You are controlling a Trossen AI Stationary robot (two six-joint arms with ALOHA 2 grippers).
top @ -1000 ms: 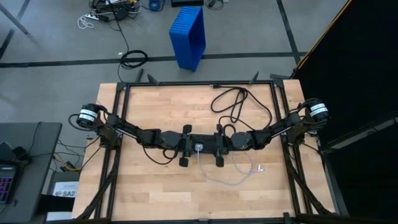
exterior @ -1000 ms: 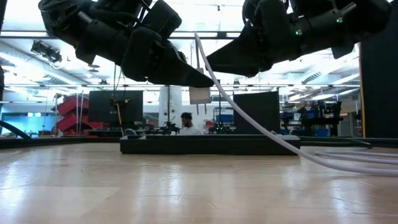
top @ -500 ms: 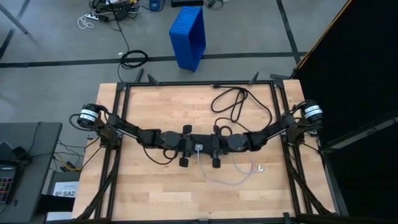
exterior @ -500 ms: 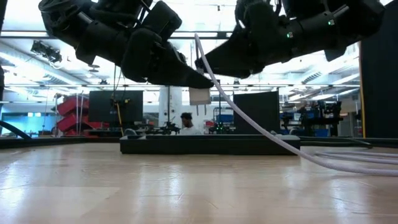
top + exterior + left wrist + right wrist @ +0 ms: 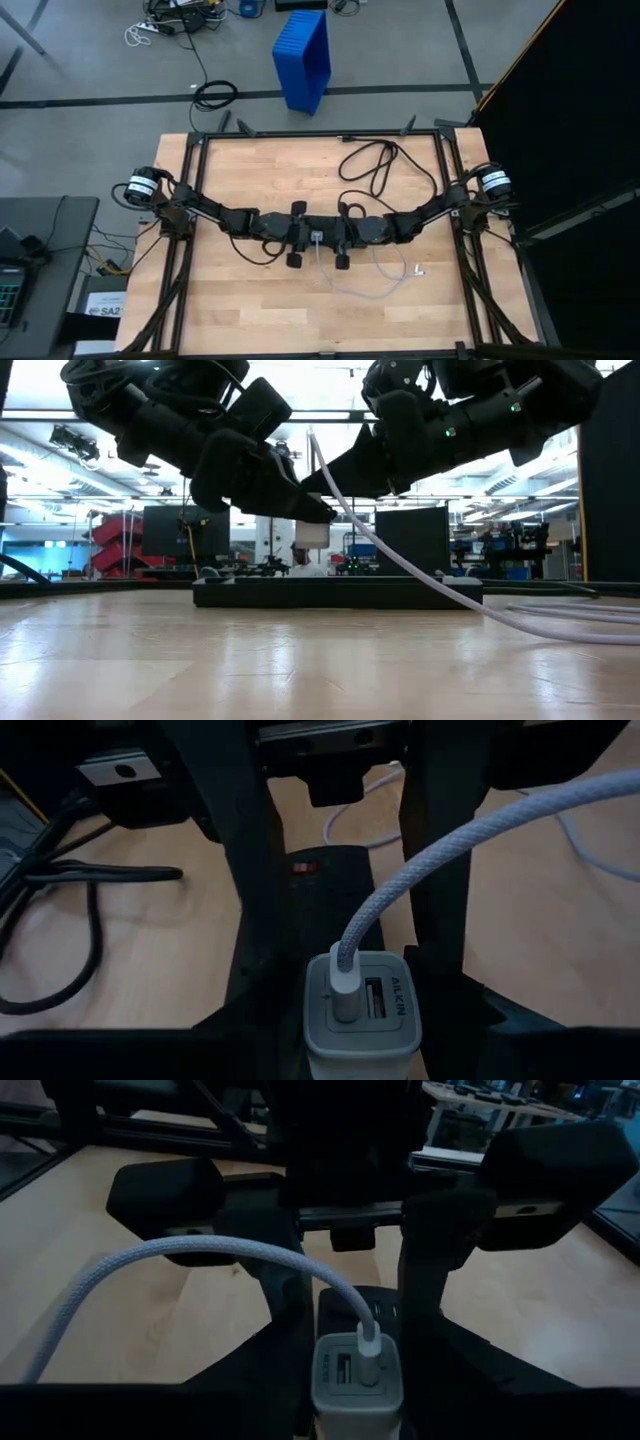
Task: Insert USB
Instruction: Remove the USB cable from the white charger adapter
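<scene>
1 USB (image 5: 420,870) end sits plugged in; charger (image 5: 362,1010) base hidden.

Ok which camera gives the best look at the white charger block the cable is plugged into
The left wrist view: the charger block fills the foreground, its ports facing the camera, the USB seated in one. The right wrist view shows the same darker, the low view only a small side profile, and the high view a tiny white speck between the grippers.

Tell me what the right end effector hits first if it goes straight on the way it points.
Probably the charger in the left end effector, white cable plugged in; it sits just ahead of the right end effector.
</scene>
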